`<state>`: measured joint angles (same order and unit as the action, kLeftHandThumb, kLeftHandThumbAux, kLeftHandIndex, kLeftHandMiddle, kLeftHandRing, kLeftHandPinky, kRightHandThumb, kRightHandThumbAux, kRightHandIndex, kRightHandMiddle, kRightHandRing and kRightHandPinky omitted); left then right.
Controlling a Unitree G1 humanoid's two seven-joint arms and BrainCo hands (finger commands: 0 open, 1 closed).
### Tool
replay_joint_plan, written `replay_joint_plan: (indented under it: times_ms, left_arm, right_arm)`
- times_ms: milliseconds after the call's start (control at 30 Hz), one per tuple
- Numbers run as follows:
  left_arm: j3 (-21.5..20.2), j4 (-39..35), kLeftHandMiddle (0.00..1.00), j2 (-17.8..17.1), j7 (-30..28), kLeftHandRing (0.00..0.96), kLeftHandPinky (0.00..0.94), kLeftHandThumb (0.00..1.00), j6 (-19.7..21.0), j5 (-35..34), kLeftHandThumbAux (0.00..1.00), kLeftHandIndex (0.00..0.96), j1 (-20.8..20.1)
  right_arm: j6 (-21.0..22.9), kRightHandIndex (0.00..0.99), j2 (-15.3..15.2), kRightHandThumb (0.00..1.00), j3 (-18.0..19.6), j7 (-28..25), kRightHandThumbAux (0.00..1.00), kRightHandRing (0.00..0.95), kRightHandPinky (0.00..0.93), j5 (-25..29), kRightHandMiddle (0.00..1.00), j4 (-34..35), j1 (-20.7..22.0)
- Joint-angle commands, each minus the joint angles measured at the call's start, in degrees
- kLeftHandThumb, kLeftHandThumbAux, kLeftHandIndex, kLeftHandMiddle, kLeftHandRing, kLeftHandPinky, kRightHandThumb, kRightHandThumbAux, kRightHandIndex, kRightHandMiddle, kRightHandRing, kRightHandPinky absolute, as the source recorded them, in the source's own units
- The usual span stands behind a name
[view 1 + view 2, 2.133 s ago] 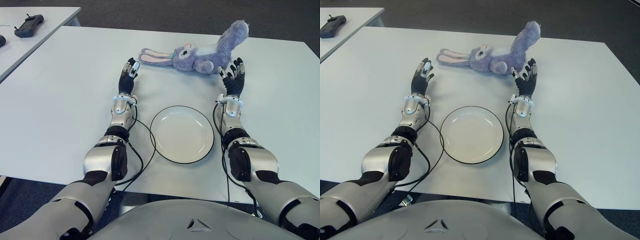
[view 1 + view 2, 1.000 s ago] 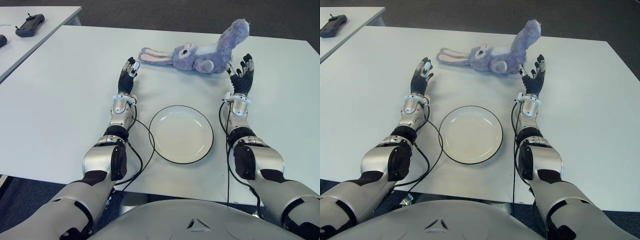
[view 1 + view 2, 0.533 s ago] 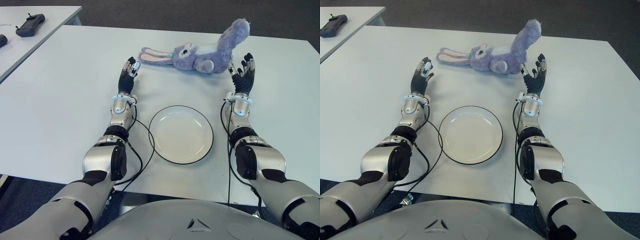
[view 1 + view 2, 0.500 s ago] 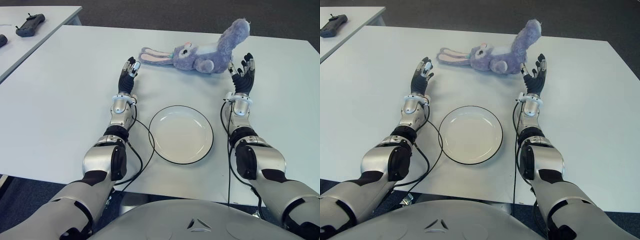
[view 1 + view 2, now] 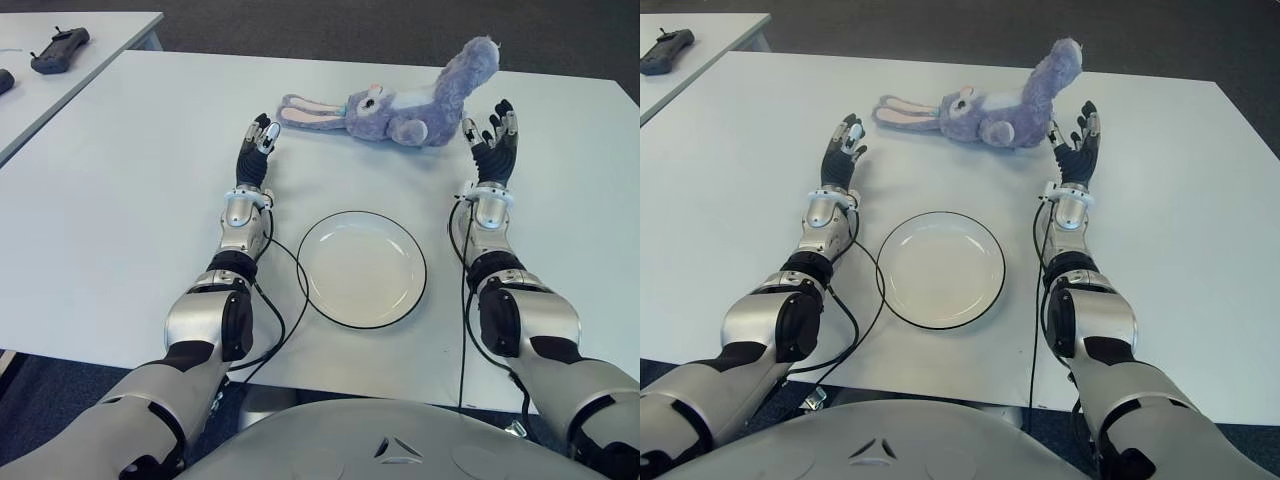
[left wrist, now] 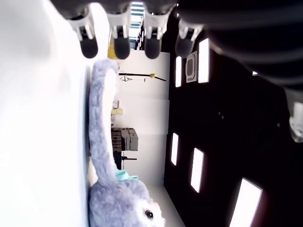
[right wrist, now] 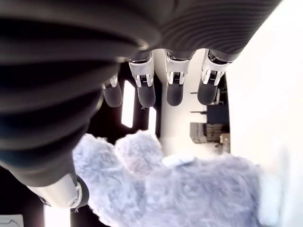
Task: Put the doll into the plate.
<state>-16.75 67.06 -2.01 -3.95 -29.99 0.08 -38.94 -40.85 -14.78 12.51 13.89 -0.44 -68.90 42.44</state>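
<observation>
**Right hand poised beside the doll**

Eye views: the doll (image 5: 405, 105) lies crosswise beyond the plate (image 5: 362, 268), its raised end just inboard of my right hand (image 5: 492, 145), fingers spread and empty. My left hand (image 5: 257, 148) sits near the ears, open-fingered.

Right wrist view: fur fills the open palm's outlook, ungrasped.

Left wrist view: an ear (image 6: 102, 123) stretches ahead.

White table (image 5: 120, 170) – second table (image 5: 90, 30) beside – dark floor (image 5: 300, 25) beyond.
</observation>
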Motion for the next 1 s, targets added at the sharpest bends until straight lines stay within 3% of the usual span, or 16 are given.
replay_joint_plan:
  times_ms: [33,433,1000]
  left_arm:
    - [-0.32,9.64,0.0,3.13,0.8,0.0,0.0,0.0,6.11,-0.56,0.387,0.0,14.37]
    - [0.25,9.66,0.0,3.06,1.58,0.0,0.0,0.0,6.65,0.03,0.401,0.0,14.17]
    - [0.77,9.75,0.0,2.87,1.21,0.0,0.0,0.0,7.2,0.47,0.388,0.0,13.94]
  right_arm:
    - [-0.18,0.012,-1.63,0.355,-1.26,-0.54,0.655,0.054,0.073,-1.71,0.067,0.1,2.72]
    - [0.15,0.014,-3.17,0.359,-2.06,-0.85,0.664,0.057,0.064,-2.53,0.072,-0.27,3.9]
    - [3.82,0.008,-5.91,0.319,-2.29,-2.65,0.652,0.036,0.032,-2.71,0.057,-0.77,6.91]
